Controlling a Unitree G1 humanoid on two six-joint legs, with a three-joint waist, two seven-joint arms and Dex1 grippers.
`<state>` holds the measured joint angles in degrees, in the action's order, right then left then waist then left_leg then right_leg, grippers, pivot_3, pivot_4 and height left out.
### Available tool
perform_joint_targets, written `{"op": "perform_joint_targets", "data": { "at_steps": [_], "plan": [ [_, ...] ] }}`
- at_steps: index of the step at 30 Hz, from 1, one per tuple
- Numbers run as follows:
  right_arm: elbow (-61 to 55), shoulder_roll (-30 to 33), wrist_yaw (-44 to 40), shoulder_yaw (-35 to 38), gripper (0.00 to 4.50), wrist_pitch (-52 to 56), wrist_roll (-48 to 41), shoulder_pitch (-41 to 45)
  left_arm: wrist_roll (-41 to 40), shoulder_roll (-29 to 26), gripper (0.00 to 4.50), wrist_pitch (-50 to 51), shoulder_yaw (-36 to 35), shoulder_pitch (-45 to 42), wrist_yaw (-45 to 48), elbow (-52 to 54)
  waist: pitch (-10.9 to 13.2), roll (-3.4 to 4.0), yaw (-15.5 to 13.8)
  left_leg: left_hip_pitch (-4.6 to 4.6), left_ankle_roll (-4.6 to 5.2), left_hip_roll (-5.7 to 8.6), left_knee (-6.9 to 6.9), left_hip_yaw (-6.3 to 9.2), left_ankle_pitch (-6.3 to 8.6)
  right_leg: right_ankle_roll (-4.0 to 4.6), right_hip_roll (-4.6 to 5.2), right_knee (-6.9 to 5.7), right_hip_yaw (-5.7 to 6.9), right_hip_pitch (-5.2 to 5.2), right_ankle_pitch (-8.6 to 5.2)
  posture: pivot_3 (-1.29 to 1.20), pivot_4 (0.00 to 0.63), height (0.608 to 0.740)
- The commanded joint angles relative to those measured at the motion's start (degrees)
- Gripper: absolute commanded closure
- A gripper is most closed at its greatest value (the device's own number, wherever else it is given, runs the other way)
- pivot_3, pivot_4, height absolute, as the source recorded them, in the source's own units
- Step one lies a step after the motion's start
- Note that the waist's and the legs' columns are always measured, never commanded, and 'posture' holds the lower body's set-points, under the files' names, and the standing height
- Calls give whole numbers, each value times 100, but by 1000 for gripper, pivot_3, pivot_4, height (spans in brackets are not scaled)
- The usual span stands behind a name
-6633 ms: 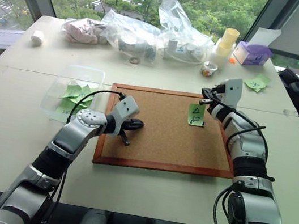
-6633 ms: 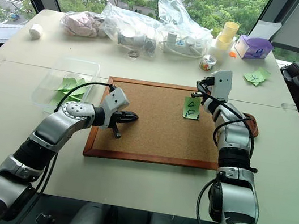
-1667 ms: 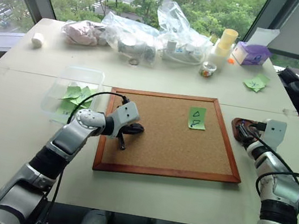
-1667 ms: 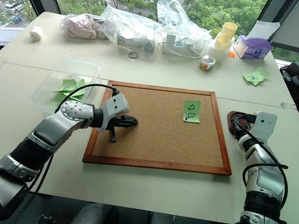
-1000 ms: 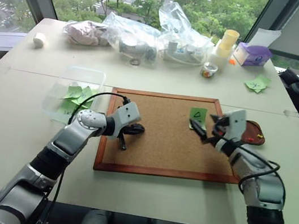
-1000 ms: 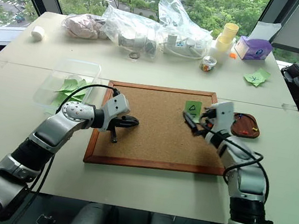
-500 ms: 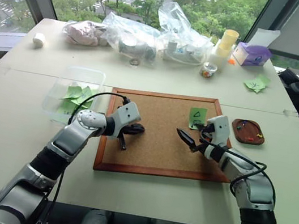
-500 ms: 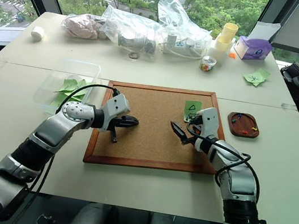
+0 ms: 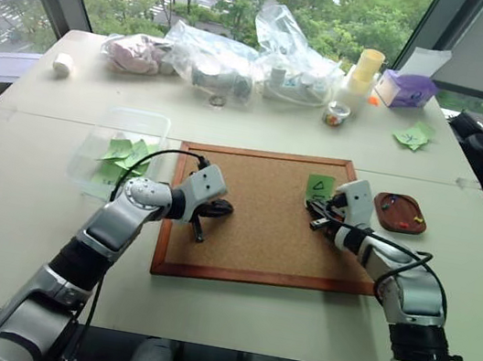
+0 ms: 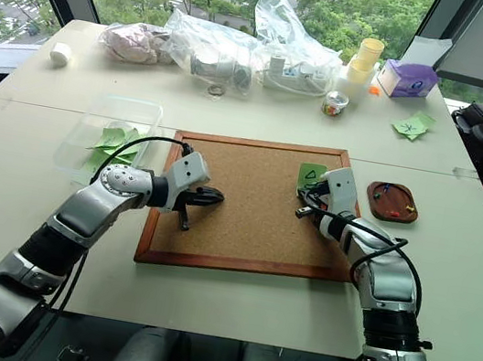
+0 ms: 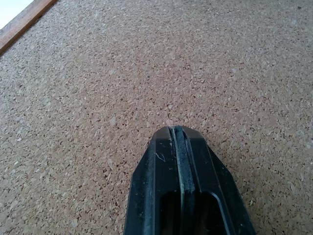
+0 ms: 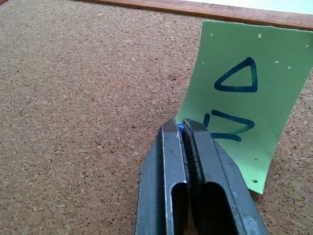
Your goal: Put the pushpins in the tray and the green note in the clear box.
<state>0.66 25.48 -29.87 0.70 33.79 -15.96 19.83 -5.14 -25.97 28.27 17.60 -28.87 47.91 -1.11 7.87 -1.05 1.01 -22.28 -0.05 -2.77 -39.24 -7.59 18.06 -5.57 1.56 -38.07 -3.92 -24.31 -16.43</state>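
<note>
- Corkboard: wood-framed, flat at the middle of your table.
- Clear box: just left of the board, plain green notes inside.
- Your left gripper: fingers pressed together, empty, over the board's left part.
- Your right gripper: fingers together on a blue pushpin at the near edge of the note.
- Tray: just right of the board, several pushpins inside.
- Green note: far right area of the board, triangle drawn on it.

Corkboard at frame centre — green note at its upper right, tray to its right, clear box to its left.
</note>
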Motion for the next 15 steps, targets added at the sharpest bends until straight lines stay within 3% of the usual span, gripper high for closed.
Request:
{"op": "perform_joint_targets", "data": {
  "at_steps": [1,10,15],
  "plan": [
    [8,-97,17,-40,4465,-231,86,-64,137,-14,4500,121,137,140,-22,-132,0,0,1,0,0,0,0,0,0,0,0,0,0,0,0,0,150,738],
    [-693,-269,260,836,4465,-616,-402,352,35,27,4500,170,71,162,17,-165,3,5,-1,0,-4,0,0,-1,-2,0,1,-1,0,-1,0,0,150,738],
    [-947,-55,120,843,4465,-421,-515,523,-42,48,4500,214,32,161,106,-111,3,4,-2,0,-2,0,0,-1,-1,0,1,-1,0,-1,0,0,150,738]
  ]
}}
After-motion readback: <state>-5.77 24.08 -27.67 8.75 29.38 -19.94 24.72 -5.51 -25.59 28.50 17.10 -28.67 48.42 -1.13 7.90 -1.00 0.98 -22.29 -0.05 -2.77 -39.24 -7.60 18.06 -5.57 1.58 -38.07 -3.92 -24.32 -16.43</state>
